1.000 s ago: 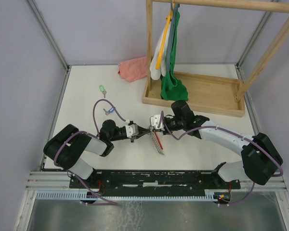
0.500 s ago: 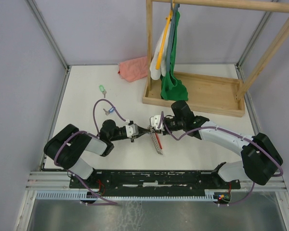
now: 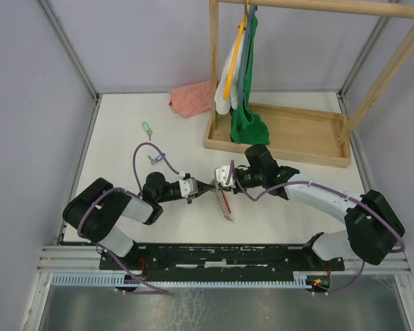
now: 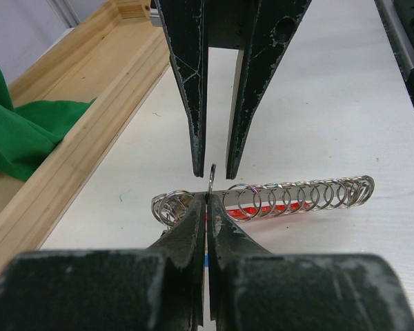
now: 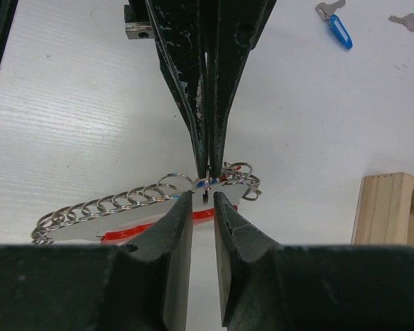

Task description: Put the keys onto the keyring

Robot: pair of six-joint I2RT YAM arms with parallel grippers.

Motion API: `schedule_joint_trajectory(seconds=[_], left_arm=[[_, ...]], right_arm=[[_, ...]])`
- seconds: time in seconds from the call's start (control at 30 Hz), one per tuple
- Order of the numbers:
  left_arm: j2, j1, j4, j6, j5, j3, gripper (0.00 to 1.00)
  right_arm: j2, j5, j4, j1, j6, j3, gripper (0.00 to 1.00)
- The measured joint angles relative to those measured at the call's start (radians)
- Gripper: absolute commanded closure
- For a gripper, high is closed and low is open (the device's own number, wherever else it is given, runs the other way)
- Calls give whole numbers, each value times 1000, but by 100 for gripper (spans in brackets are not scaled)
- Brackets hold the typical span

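The keyring (image 3: 225, 205) hangs from the left jaws above the white counter (image 3: 117, 124) between the two arms, its row of silver rings running alongside the red strap. The left jaws are pressed together on one thin ring standing upright at the row's end. The right jaws stand slightly apart, one tip on either side of that ring. Seen from above, the green key (image 3: 146, 127) sits at eleven o'clock from the keyring. The blue key (image 5: 340, 31) lies between them, and both keys are well apart from the keyring.

Blue key (image 5: 340, 31), grn key (image 3: 146, 127), red strap (image 5: 127, 233)
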Motion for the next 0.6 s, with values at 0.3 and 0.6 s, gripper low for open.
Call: schedule_joint_trajectory(seconds=[0.3,0.6], left_arm=[[0,0,0,-2,0,0,97],[0,0,-2,-10,0,0,97]], right_arm=[[17,0,4,0,0,0,79],[32,-1,19,0,1,0,86]])
